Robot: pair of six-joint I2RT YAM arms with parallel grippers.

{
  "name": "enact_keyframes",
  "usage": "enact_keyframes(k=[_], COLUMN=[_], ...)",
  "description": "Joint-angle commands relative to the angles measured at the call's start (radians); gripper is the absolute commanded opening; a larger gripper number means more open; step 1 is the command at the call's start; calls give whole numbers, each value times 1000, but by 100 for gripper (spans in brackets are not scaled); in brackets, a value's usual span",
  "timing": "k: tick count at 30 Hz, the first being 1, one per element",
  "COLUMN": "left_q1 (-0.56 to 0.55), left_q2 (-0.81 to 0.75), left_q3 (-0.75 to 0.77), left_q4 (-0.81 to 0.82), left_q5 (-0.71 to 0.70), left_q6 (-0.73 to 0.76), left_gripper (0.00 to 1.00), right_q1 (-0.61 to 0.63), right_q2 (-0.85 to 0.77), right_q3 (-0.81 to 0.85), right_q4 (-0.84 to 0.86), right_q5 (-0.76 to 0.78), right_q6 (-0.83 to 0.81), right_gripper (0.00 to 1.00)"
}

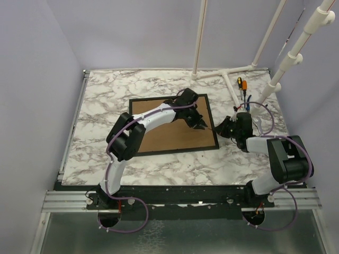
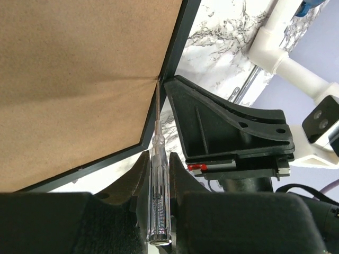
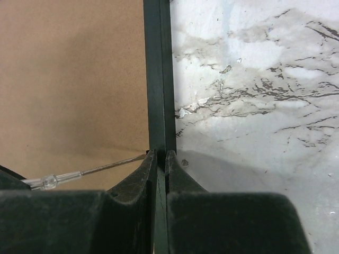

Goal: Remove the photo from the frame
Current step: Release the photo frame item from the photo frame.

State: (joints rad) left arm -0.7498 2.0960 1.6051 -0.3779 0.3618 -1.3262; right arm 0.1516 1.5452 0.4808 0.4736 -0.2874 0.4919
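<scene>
Pale lilac walls (image 1: 32,79) enclose a white marble-patterned table (image 1: 106,95); white pipe stands (image 1: 200,37) rise at the far right.

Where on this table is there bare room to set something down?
The table is bare left of the frame and behind it at back left. The near strip is free but for both arms over it. Crowded: right of the frame, with right gripper, screwdrivers and white pipe stand.
</scene>
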Motion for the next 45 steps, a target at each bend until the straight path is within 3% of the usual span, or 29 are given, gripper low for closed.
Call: enact_keyframes(k=[1, 5, 15, 21, 26, 27, 34, 40, 45], left_q1=[-100, -113, -113, -79, -31, -21, 51, 165, 232], left_q2=[83, 122, 109, -8, -181, -217, -420, -591, -666], left_q3=[138, 215, 245, 98, -55, -87, -241, -382, -442], left_q4=[80, 32, -25, -26, -9, -6, 20, 20, 17], left_q5=[57, 52, 6, -14, -46, -54, -54, -79, -104], left_q6=[-66, -80, -70, 4, 102, 117, 197, 248, 283], left_gripper=[0, 0, 0, 0, 0, 0, 0, 0, 0], right_q1=[99, 110, 116, 116, 116, 117, 115, 115, 115], right_q2=[6, 3, -37, -151, -360, -411, -725, -803, -863], right_q3=[-2, -5, -16, -40, -39, -30, 136, 491, 653], right_q4=[-106, -107, -125, -159, -244, -269, -557, -915, -1004], right_q5=[-147, -143, -108, 7, 46, 44, 66, 154, 95], right_q6=[21, 17, 18, 25, 50, 53, 117, 226, 294], right_gripper=[7, 7, 7, 10, 16, 19, 81, 99, 100])
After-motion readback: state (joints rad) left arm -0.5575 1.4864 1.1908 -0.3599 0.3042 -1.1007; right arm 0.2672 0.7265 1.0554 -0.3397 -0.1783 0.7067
